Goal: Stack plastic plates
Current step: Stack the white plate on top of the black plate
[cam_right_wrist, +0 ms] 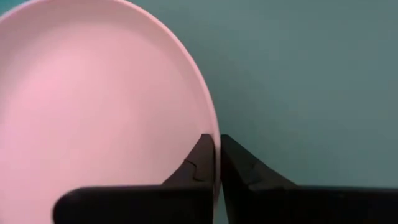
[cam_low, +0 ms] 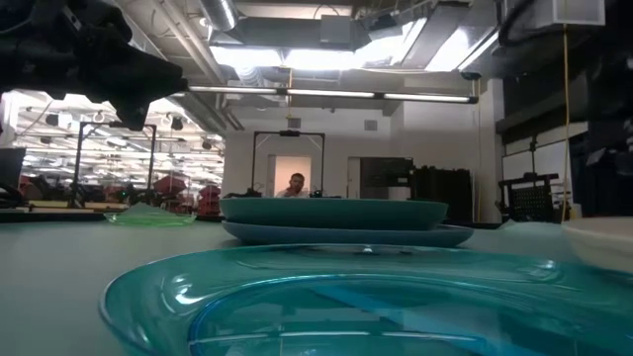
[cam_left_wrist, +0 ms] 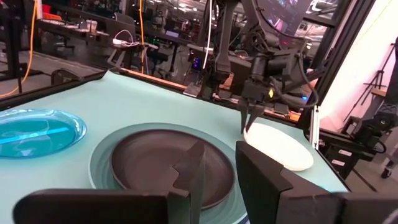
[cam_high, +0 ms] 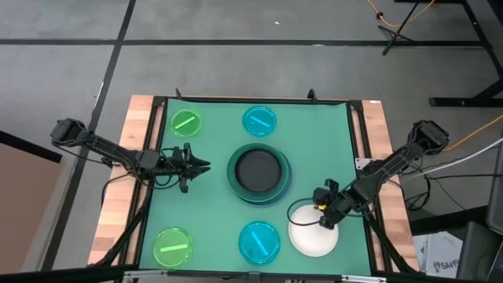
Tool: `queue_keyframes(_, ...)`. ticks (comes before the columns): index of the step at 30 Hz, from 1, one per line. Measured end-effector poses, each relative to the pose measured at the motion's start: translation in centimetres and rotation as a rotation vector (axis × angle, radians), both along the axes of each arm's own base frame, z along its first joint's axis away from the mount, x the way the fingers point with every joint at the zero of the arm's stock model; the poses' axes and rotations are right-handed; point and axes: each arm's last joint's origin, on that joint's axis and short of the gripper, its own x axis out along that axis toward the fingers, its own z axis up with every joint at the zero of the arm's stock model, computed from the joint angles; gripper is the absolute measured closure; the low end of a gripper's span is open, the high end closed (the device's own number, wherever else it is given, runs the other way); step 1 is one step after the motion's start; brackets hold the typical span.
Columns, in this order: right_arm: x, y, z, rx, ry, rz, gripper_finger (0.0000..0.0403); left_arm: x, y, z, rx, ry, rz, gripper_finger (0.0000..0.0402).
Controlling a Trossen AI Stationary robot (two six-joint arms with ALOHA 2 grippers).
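A black plate lies on a dark green plate, which lies on a slate-blue plate, stacked at the table's middle. Two lime-green plates and two cyan plates lie singly on the green mat. The white plate lies at the near right. My right gripper is shut on its rim. My left gripper is open and empty, left of the stack. My right gripper pinches the white plate's rim at its far side, one finger over the plate's inside and one outside. The fingers come from above, pointing down. The plate lies flat on the mat as far as I can see.
The mat is framed by a black rail, with wooden table edges to the left and right. In the low view a cyan plate fills the foreground before the stack. A person shows far off in the room.
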Motion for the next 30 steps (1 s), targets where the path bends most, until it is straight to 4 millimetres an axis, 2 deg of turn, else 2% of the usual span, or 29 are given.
queue_keyframes(7, 1.4, 0.4, 1.9, -0.020, -0.079, 0.032, 0.0402, 0.0, 0.0, 0.0, -0.001, 0.000, -0.002, 0.0317)
queue_keyframes(14, 3.6, -0.5, 3.9, -0.026, -0.137, 0.051, 0.0402, 0.0, 0.0, 0.0, 0.000, 0.000, -0.002, 0.0317)
queue_keyframes(20, 5.9, -2.1, 6.1, -0.006, -0.192, 0.039, 0.0402, 0.0, -0.1, 0.0, -0.001, 0.000, -0.021, 0.0317)
queue_keyframes(30, 9.1, -6.4, 8.6, -0.076, -0.330, -0.018, 0.0403, 0.0, -0.1, 0.0, 0.000, -0.001, -0.026, 0.0317)
